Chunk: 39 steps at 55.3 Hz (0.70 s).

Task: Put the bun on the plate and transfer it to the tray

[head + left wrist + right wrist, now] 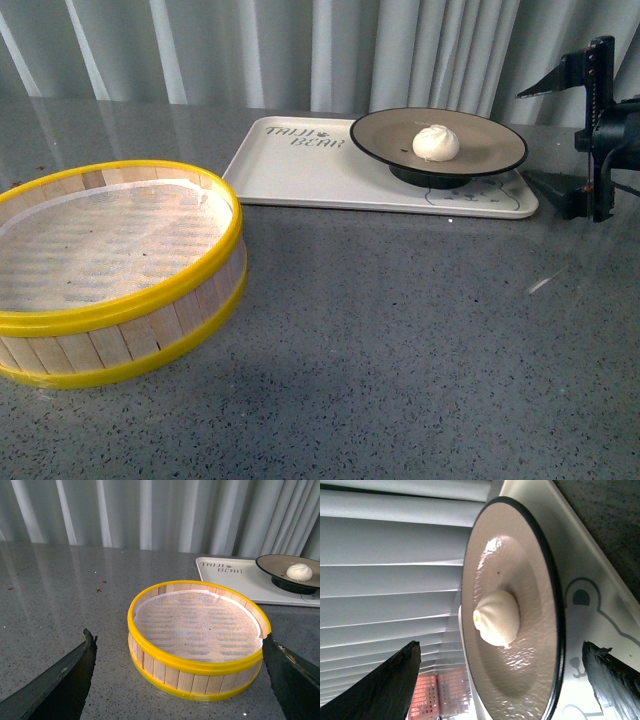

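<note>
The cream-white bun sits in the middle of the beige-grey, black-rimmed plate. The plate stands on the right half of the cream tray, at the back of the table. My right gripper is open just right of the plate, turned on its side, one finger above rim height and one beside the tray, touching nothing. Its wrist view shows the bun, plate and tray ahead of the open gripper. My left gripper is open and empty, out of the front view.
A round yellow-rimmed bamboo steamer with a white liner stands at the front left, right in front of the left gripper, where it shows as the steamer. Pale curtains close off the back. The table is grey speckled stone.
</note>
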Tool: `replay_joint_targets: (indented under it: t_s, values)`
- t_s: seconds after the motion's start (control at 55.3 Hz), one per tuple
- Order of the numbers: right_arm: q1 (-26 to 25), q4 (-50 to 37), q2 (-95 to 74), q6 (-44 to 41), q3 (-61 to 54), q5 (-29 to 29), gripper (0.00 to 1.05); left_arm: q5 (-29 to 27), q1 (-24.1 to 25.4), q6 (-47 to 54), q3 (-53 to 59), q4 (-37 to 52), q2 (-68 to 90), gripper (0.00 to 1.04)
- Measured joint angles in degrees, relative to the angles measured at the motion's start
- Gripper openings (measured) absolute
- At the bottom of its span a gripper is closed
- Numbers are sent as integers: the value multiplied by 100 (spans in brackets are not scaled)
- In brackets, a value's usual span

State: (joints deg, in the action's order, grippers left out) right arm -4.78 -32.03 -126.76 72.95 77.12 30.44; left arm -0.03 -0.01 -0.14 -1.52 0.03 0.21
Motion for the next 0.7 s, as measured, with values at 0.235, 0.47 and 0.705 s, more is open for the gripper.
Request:
replay_joint_targets:
  t_s: [0.235,0.47,0.705]
  values:
    - [-133,-103,651,-7,-623,28,96,0,0,0,0,0,0,98]
    - [-570,557,1851,-684,-1661,-846,96,0,0,0,0,0,0,98]
    - [-1550,442,3624,-3480,-2863,-2922,96,0,0,0,0,0,0,98]
